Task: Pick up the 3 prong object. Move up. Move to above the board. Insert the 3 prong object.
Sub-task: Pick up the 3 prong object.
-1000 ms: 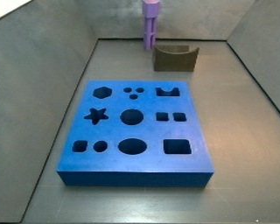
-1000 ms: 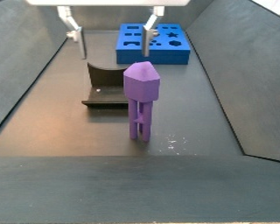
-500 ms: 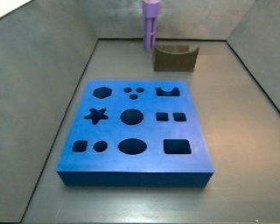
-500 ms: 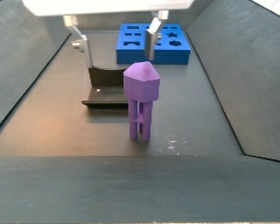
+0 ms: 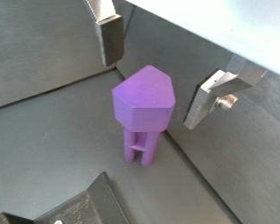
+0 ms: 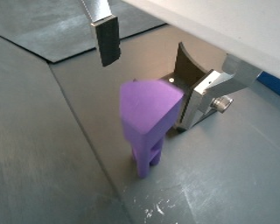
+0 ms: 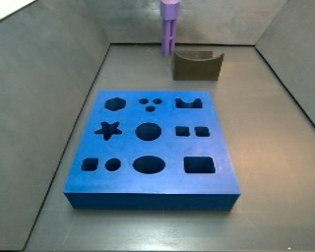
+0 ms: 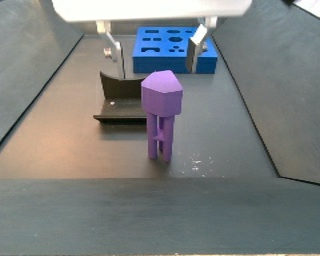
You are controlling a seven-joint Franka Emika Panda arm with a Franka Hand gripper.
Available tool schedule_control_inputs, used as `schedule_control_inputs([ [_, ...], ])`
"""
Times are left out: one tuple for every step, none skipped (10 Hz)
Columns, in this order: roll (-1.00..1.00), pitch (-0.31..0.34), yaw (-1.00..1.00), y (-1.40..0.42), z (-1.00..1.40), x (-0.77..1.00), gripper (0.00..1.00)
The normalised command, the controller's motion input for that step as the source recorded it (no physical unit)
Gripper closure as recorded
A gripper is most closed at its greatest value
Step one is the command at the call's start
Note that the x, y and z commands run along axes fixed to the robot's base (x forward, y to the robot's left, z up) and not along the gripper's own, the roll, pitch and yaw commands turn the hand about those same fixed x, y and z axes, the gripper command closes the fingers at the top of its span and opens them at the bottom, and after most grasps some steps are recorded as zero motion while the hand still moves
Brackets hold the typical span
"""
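Lavender and upright at frame centre, the 3 prong object (image 5: 143, 109) stands below my gripper (image 5: 160, 66). My fingers (image 5: 109, 39) spread wide, straddling its head without contact; a straight descent should bracket it.

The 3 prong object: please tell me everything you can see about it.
The 3 prong object is matte lavender, plastic-looking: a blocky head with a flat top on slim parallel rods. It stands upright on the dark floor, apart from the fixture. The tool is open above it, one finger on each side, not touching.

floor (image 8: 69, 215): dark grey, matte | walls (image 8: 263, 60): grey, sloped panels
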Motion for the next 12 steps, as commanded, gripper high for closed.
schedule_control_inputs([
  [-0.08, -0.193, 0.05, 0.10, -0.38, -0.09, 0.00],
  [-0.01, -0.131, 0.10, 0.00, -0.30, 0.00, 0.00],
  [0.00, -0.100, 0.10, -0.09, -0.24, 0.00, 0.00],
  [0.00, -0.080, 0.12, -0.07, -0.21, 0.00, 0.00],
  [0.00, -0.063, 0.12, 0.00, -0.32, 0.00, 0.00],
  [0.00, -0.046, 0.12, 0.02, -0.32, 0.00, 0.00],
  [0.00, -0.034, 0.14, 0.09, -0.34, 0.00, 0.00],
  [0.00, -0.037, 0.07, 0.00, -0.27, 0.00, 0.00],
  [-0.05, -0.043, 0.00, 0.00, -0.09, 0.00, 0.00],
  [0.00, -0.046, 0.00, 0.00, 0.00, 0.00, 0.00],
  [0.00, 0.000, 0.00, 0.00, 0.00, 0.00, 0.00],
  [0.00, 0.000, 0.00, 0.00, 0.00, 0.00, 1.00],
])
